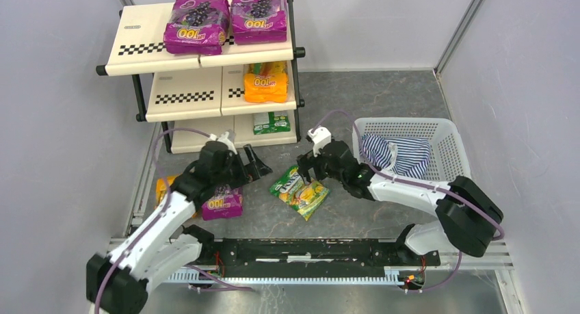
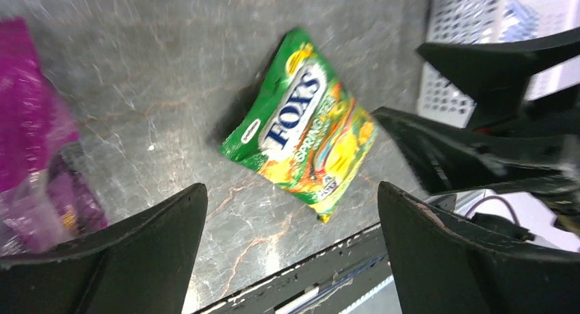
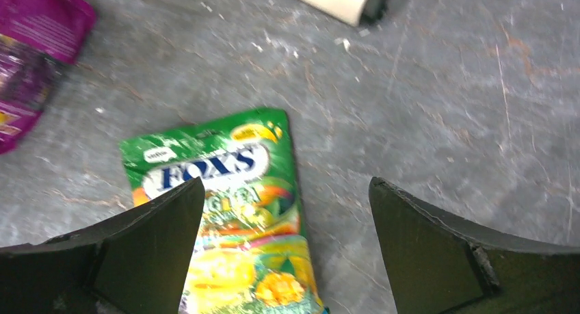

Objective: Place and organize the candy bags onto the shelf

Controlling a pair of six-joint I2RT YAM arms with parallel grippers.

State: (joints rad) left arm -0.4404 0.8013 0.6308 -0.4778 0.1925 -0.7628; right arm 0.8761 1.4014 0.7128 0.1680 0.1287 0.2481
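We log both jaws spread wide, nothing held. Right gripper hangs over the green candy bag, which lies flat on the table. Left gripper is near it, and the shelf stands behind.

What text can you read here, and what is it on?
"FOX'S": green candy bag on the table.
"100": both purple bags on the shelf top tier, and the purple bag on the table.
Too small to read: print on the orange bags.
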